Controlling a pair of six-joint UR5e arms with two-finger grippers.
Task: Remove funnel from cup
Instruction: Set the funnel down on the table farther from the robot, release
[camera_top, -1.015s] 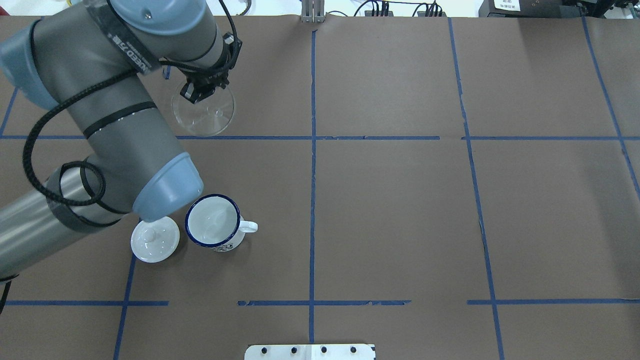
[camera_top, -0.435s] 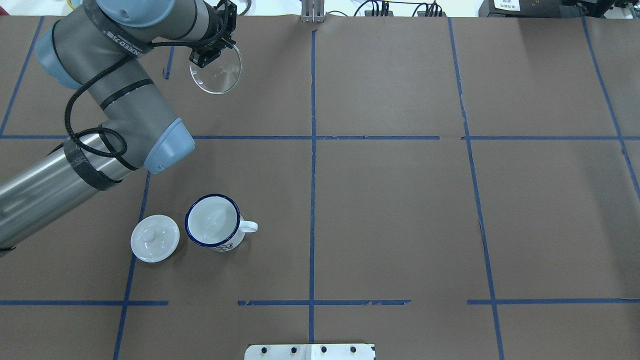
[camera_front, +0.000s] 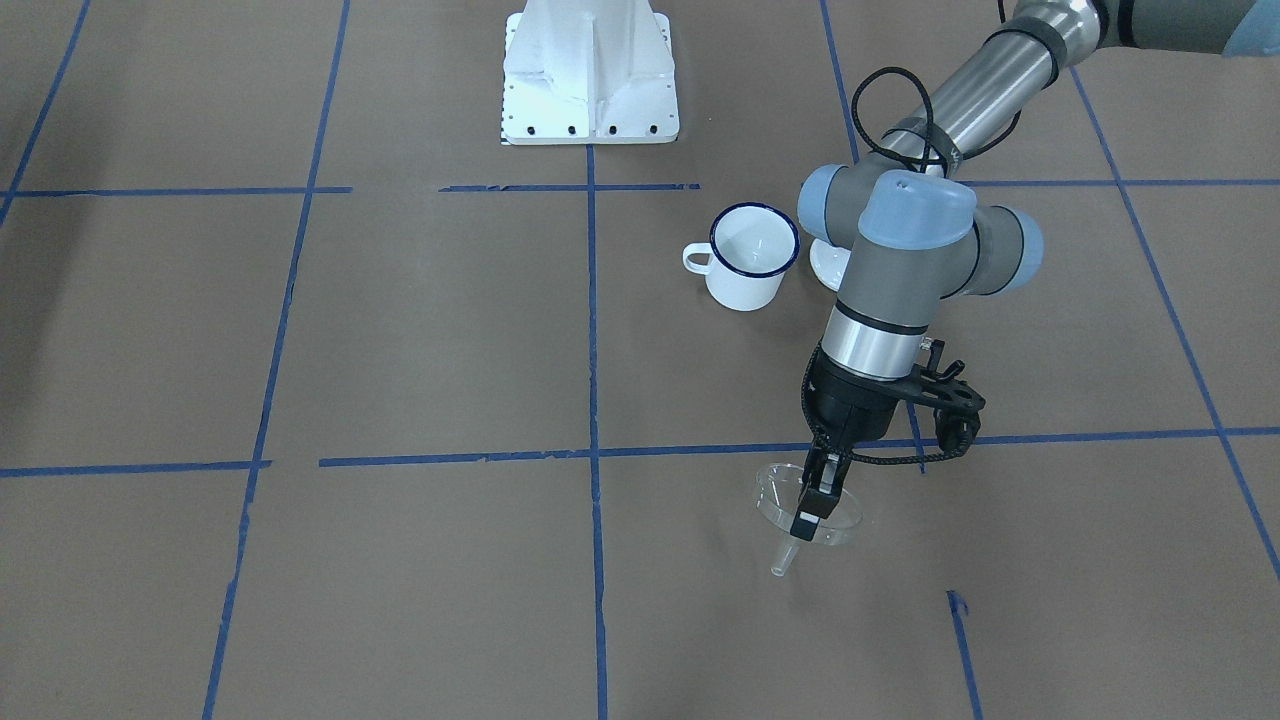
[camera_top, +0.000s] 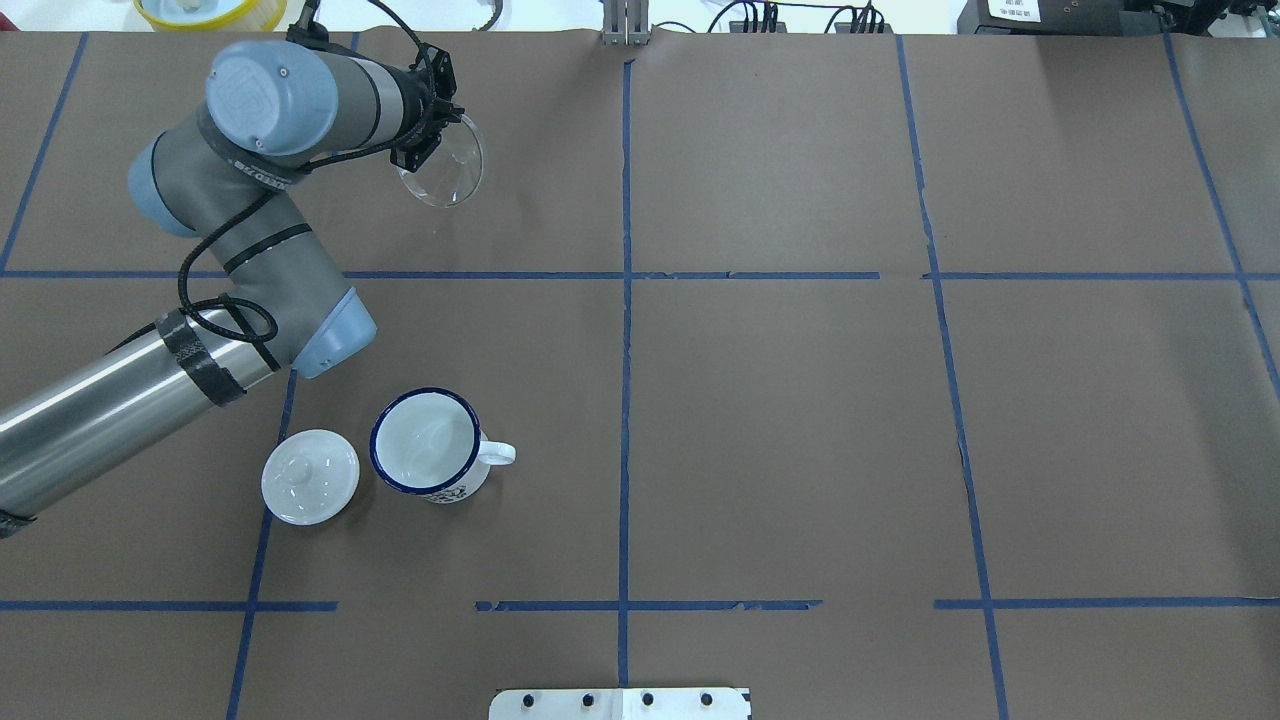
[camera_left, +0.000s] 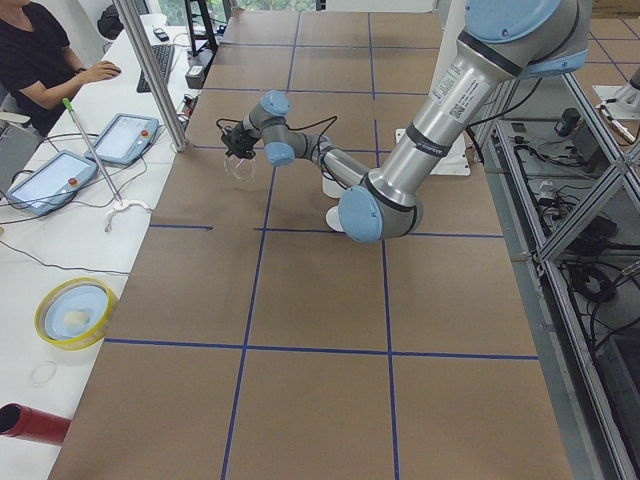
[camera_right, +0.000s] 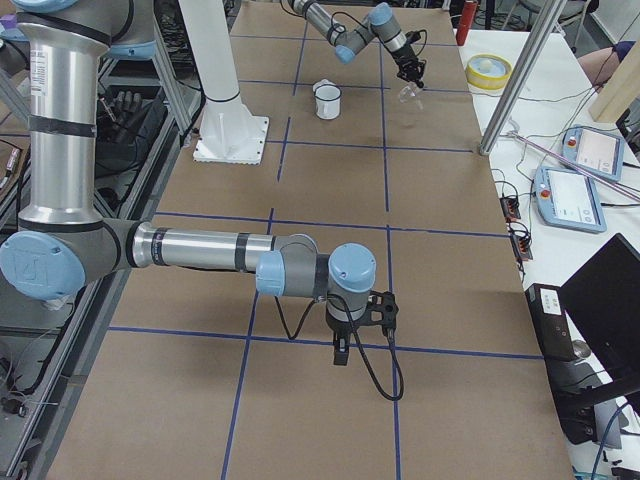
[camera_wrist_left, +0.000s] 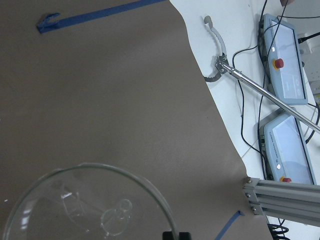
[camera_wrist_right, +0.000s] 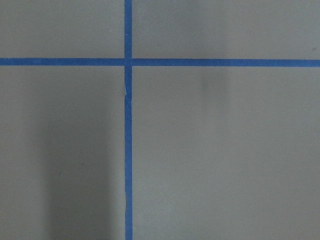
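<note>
My left gripper (camera_top: 415, 150) is shut on the rim of the clear funnel (camera_top: 450, 172) and holds it tilted, low over the table's far left part. The front view shows the funnel (camera_front: 775, 495) with its spout pointing down and sideways; whether it touches the table I cannot tell. The left wrist view shows the funnel (camera_wrist_left: 90, 205) from above, with my fingertips at the bottom edge. The white cup (camera_top: 425, 442) with a blue rim stands upright and empty, well apart from the funnel. My right gripper (camera_right: 340, 350) shows only in the right side view; it is open and empty.
A white knobbed lid (camera_top: 310, 476) lies just left of the cup. A yellow bowl (camera_top: 195, 10) sits beyond the table's far edge, close to the funnel. A metal post and tablets (camera_wrist_left: 285, 65) stand off that edge. The white base plate (camera_front: 590, 80) is at the robot's side.
My left arm carried the funnel away from the cup toward the table's far edge and lowered it. The arm's elbow moved off the lid, which now shows whole.
</note>
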